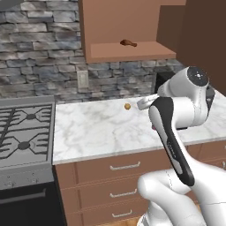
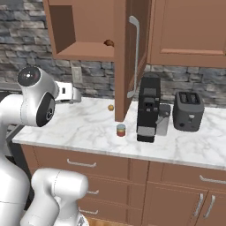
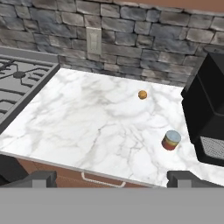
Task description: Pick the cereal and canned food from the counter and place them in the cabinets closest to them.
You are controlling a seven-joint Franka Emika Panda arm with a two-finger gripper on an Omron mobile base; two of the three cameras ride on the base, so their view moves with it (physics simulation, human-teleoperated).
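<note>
The canned food (image 3: 171, 140), a small can with a red and yellow label and a grey lid, stands upright on the white marble counter (image 3: 87, 118) just left of a black coffee machine (image 3: 210, 113). The same can (image 2: 121, 130) stands below the edge of an open cabinet door (image 2: 126, 57). My gripper (image 3: 113, 179) hangs open and empty above the counter's front edge, well short of the can. The brown wall cabinet (image 1: 128, 50) above the counter is open, with a small brown object (image 1: 128, 43) on its shelf. The cereal is out of view.
A small orange ball (image 3: 142, 94) lies near the stone back wall. A gas stovetop (image 1: 24, 132) borders the counter on the left. The coffee machine (image 2: 148, 108) and a dark toaster (image 2: 188, 111) stand to the right. The open door carries a grey bar handle (image 2: 134, 57).
</note>
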